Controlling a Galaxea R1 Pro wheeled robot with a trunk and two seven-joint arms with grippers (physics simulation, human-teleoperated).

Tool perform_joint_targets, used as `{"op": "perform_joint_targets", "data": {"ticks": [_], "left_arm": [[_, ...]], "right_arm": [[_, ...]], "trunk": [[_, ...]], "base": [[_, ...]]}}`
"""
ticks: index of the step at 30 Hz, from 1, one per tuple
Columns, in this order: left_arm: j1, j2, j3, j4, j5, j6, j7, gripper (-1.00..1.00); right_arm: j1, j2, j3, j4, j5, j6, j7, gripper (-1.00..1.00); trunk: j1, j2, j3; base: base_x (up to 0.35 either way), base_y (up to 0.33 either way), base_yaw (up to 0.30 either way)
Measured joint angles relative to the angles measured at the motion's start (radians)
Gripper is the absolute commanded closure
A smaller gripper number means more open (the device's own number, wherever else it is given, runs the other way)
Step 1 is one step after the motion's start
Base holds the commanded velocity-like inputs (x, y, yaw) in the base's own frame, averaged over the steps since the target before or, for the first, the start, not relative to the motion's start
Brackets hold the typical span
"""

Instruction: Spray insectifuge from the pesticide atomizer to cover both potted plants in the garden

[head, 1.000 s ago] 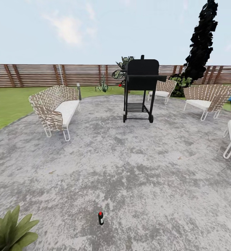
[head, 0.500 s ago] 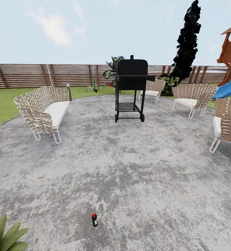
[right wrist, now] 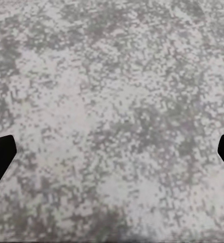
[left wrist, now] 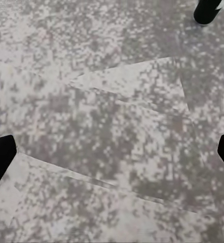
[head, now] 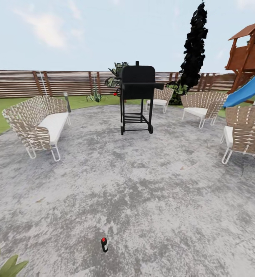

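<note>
Bottle first: the pesticide atomizer (head: 104, 244) stands upright on the grey patio (head: 150, 184), low in the head view at about 6 o'clock, a touch toward 7, close in front of the robot. Its long axis runs straight up from the paving. In the left wrist view a dark rounded thing sits at the frame's edge (left wrist: 207, 10), most likely this same bottle, so the left gripper (left wrist: 112, 152) looks to be the nearer one; the right wrist view gives bare speckled paving beneath the right gripper (right wrist: 112, 152). Both grippers have their dark fingertips far apart at opposite edges of their pictures, with nothing between them.

The bottle is small, dark-bodied, with a red spot at the top; its trigger head is too small to make out. It should be light and easy to tip, so a grasp from the side around the body seems wise.

One potted plant (head: 2, 263) pokes its green leaves in at 8 o'clock, near the bottle. A black grill (head: 137, 98) stands well apart at 12 o'clock.
</note>
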Motion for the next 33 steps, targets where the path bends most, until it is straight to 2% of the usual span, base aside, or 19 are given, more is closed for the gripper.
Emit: {"op": "perform_joint_targets", "data": {"ticks": [8,16,19,21,22,23,24,25,26,27,28,31,32,33], "left_arm": [[0.0,0.0,0.0,0.0,0.0,0.0,0.0,-1.0],[-0.001,-0.001,0.001,-0.008,-0.002,0.002,0.002,-1.0],[-0.015,-0.002,0.003,-0.018,0.0,0.011,0.003,-1.0],[-0.075,-0.001,0.003,-0.033,-0.002,0.021,0.003,-1.0],[-0.141,0.001,0.003,-0.032,-0.002,0.065,0.003,-1.0],[-0.229,0.002,0.002,-0.032,-0.003,0.099,0.002,-1.0],[-0.237,0.002,0.002,-0.032,-0.004,0.119,0.002,-1.0],[-0.296,0.001,0.001,-0.033,-0.005,0.261,0.001,-1.0],[-0.405,0.0,0.001,-0.033,-0.005,0.276,0.001,-1.0],[-0.436,0.0,0.001,-0.033,-0.005,0.279,0.001,-1.0],[-0.453,0.001,0.001,-0.031,-0.004,0.29,0.0,-1.0],[-0.472,-0.001,-0.005,-0.03,-0.004,0.293,0.001,-1.0],[-0.468,0.001,-0.035,-0.029,-0.004,0.292,0.001,-1.0],[-0.465,0.001,-0.041,-0.028,-0.004,0.292,0.001,-1.0]], "right_arm": [[0.0,0.0,0.0,0.001,0.0,0.0,0.0,-1.0],[0.0,-0.001,0.006,-0.005,0.005,0.0,0.006,-1.0],[-0.001,-0.006,0.007,-0.045,0.005,0.002,0.001,-1.0],[-0.003,-0.009,0.005,-0.137,0.007,0.007,-0.001,-1.0],[-0.02,-0.01,0.004,-0.229,0.007,0.02,-0.002,-1.0],[-0.039,-0.01,0.004,-0.276,0.007,0.034,-0.003,-1.0],[-0.049,-0.01,0.003,-0.291,0.007,0.045,-0.003,-1.0],[-0.109,-0.011,0.002,-0.337,0.006,0.224,-0.003,-1.0],[-0.258,-0.011,0.003,-0.34,0.006,0.263,-0.004,-1.0],[-0.334,-0.011,0.003,-0.34,0.006,0.277,-0.004,-1.0],[-0.382,-0.011,0.003,-0.343,0.005,0.325,-0.004,-1.0],[-0.442,-0.012,0.002,-0.356,0.005,0.355,0.002,-1.0],[-0.453,-0.016,0.003,-0.36,0.006,0.361,0.004,-1.0],[-0.455,-0.017,0.004,-0.361,0.007,0.361,0.004,-1.0]], "trunk": [[0.0,0.0,0.0],[0.0,0.0,0.0],[0.0,0.0,0.0],[0.0,0.0,0.0],[0.0,0.0,0.0],[0.0,0.0,0.0],[0.0,0.0,0.0],[0.0,0.0,0.0],[0.0,0.0,0.0],[0.0,0.0,0.0],[0.0,0.0,0.0],[0.0,0.0,0.0],[0.0,0.0,0.0],[0.0,0.0,0.0]], "base": [[0.0,0.222,-0.252],[0.0,0.028,-0.054],[0.0,0.003,-0.006],[0.0,0.001,-0.001],[0.0,0.0,0.0],[0.0,0.0,0.0],[0.0,0.0,0.0],[0.0,0.0,0.0],[0.0,0.0,0.0],[0.0,0.0,0.0],[0.0,0.0,0.0],[0.0,0.0,0.0],[0.0,0.0,0.0],[0.0,0.0,0.0]]}}
